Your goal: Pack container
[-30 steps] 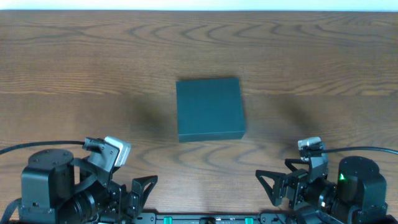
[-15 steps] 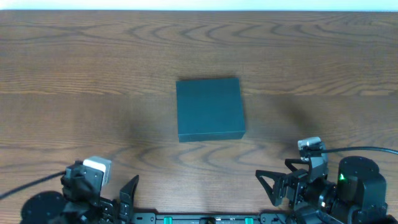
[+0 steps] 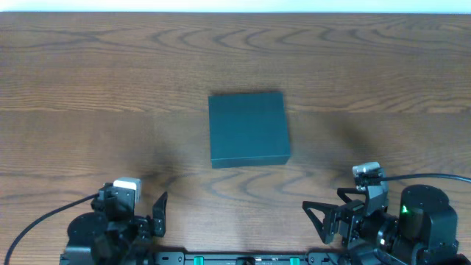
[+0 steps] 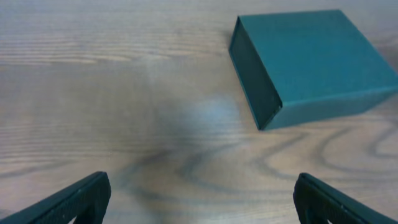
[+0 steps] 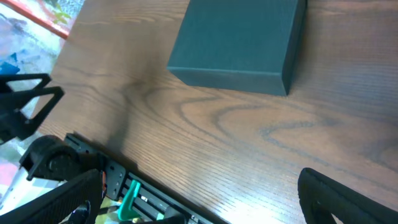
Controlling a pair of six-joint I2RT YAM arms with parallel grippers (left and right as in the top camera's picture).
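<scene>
The wooden counter (image 3: 88, 66) carries the container (image 3: 247, 129), lying shut near its middle. Its lid looks flush, so a jaw prying at one edge could, I judge, slide the box across the smooth wood instead. The left arm (image 3: 110, 230) and right arm (image 3: 412, 221) crouch low at the near edge, well apart from it; left jaws and right jaws both gape wide, holding nothing.

Box (image 5: 239, 40): far end cut off by top edge, right wrist view. Left gripper (image 4: 202, 186): fingers (image 4: 74, 202) cropped at bottom. Clutter (image 5: 28, 28), upper left: blurred, unidentifiable.
</scene>
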